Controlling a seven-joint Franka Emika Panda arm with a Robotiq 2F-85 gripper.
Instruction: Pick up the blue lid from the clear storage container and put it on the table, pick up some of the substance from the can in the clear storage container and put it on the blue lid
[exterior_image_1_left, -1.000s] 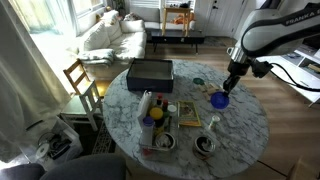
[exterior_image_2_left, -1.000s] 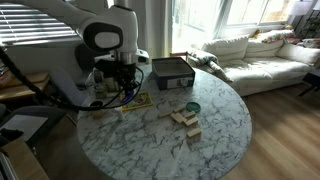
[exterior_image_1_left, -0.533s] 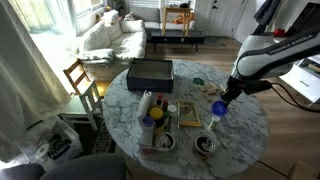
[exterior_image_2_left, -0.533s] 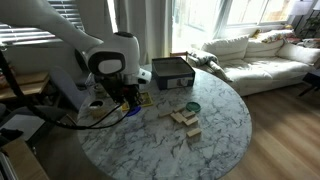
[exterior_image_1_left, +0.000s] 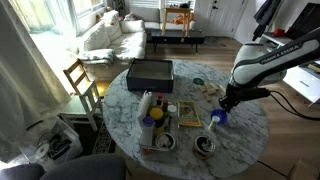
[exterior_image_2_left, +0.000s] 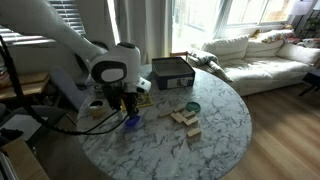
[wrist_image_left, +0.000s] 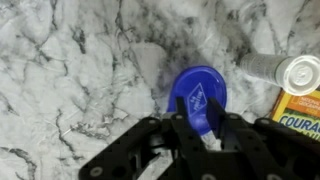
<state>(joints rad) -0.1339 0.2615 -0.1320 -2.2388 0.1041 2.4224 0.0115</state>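
Note:
My gripper (exterior_image_1_left: 222, 108) is opening over the blue lid (exterior_image_1_left: 218, 118), low over the marble table (exterior_image_1_left: 245, 125). In the wrist view the blue lid (wrist_image_left: 198, 93) is at the tips of the two parted black fingers (wrist_image_left: 198, 126), with bare marble under it. In an exterior view the gripper (exterior_image_2_left: 128, 108) and lid (exterior_image_2_left: 130, 122) are well in from the table's edge. The clear storage container (exterior_image_1_left: 148, 148) is at the front of the table, with the can (exterior_image_1_left: 165, 143) in it.
A black box (exterior_image_1_left: 150, 72) stands at the back of the table. A darker tin (exterior_image_1_left: 203, 146) sits near the front edge. A green disc (exterior_image_2_left: 192, 107) and wooden blocks (exterior_image_2_left: 185, 120) lie mid-table. A white-capped bottle (wrist_image_left: 298, 70) and yellow packet (wrist_image_left: 300, 108) lie close to the lid.
The gripper has come down with the blue lid, from well above the surface to just over it.

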